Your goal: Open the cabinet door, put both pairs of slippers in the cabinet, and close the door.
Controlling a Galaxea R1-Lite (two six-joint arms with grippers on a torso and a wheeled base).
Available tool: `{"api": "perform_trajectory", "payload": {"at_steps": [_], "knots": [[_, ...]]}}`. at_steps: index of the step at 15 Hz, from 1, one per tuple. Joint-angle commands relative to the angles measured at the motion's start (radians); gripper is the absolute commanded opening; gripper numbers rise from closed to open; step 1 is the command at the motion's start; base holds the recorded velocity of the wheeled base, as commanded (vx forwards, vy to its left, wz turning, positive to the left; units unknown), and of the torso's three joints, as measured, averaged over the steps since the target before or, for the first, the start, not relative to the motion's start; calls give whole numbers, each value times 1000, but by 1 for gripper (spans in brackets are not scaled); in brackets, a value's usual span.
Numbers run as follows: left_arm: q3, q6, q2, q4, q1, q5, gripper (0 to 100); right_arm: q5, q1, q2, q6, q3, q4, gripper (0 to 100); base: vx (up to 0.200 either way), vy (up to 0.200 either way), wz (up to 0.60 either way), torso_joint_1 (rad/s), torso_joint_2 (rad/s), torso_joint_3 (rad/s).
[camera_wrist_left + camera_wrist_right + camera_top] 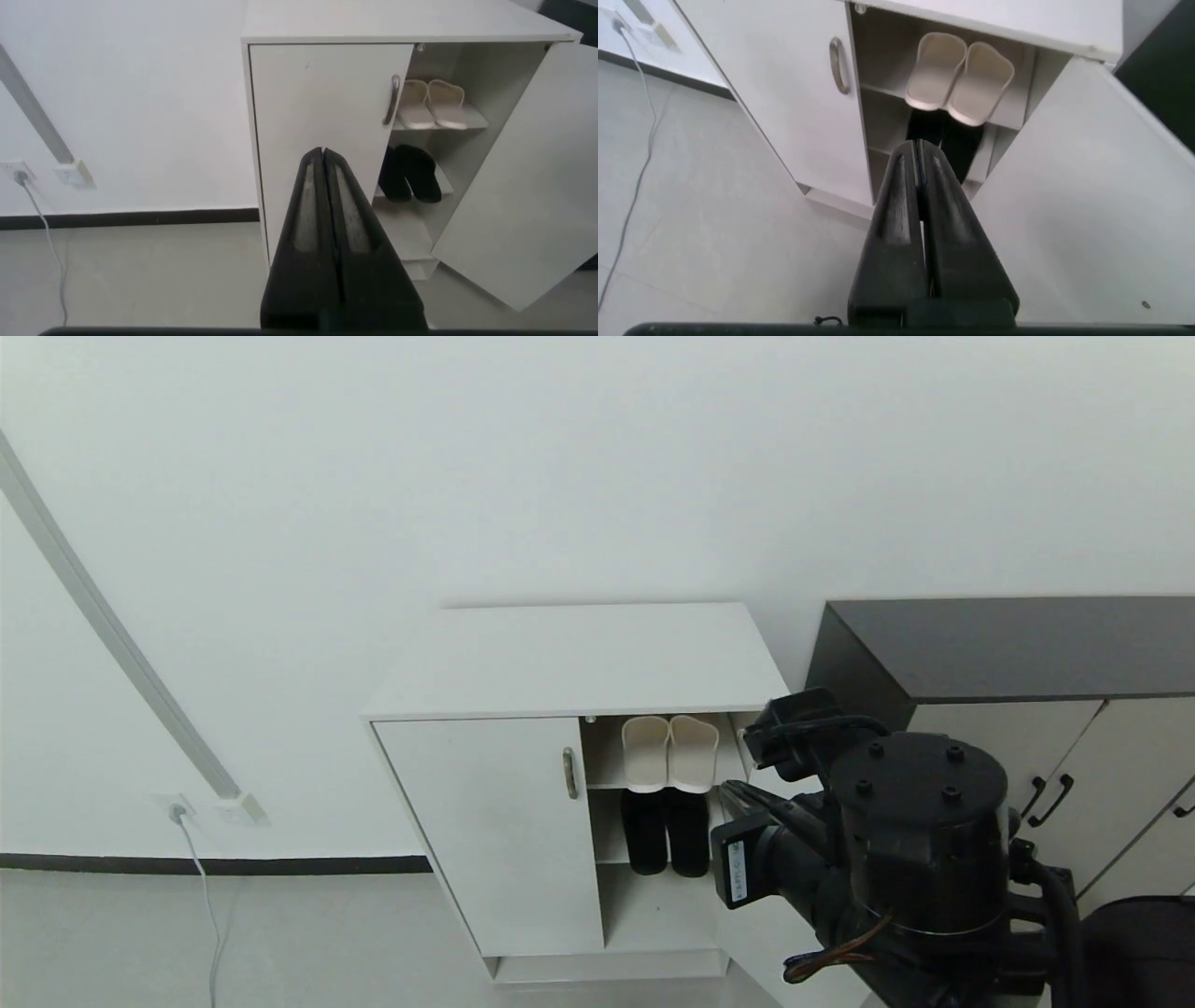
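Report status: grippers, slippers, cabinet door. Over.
Left gripper shut, empty; right gripper shut, empty. White slippers above black slippers, both inside cabinet. Right door open, not yet closed.

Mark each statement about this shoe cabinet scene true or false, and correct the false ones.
1. The white cabinet has its right door standing open. True.
2. The black slippers sit on the shelf below the beige slippers. True.
3. The beige slippers lie on the floor in front of the cabinet. False: they sit on the upper shelf inside it.
4. The right gripper holds a slipper. False: it is shut on nothing.
5. The left door also stands open. False: it is closed.
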Motion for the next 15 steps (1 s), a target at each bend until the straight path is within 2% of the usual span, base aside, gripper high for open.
{"api": "perform_trajectory", "payload": {"at_steps": [1,6,12,14,15], "knots": [[0,-1,1,0,0,-1,0,0,0,-2,0,2,-1,0,0,0,0,100,-266,-129],[0,-1,1,0,0,1,0,0,0,-2,0,5,-1,0,0,0,0,7,-14,-9],[0,-1,1,0,0,-1,0,0,-2,-8,0,8,-1,0,0,0,-600,6,-1,2],[0,-1,1,0,0,-1,0,0,-26,-8,-9,6,-3,0,0,0,-600,0,2,0],[0,-1,1,0,0,1,0,0,-34,-8,-14,8,-3,0,0,0,0,0,0,0]]}}
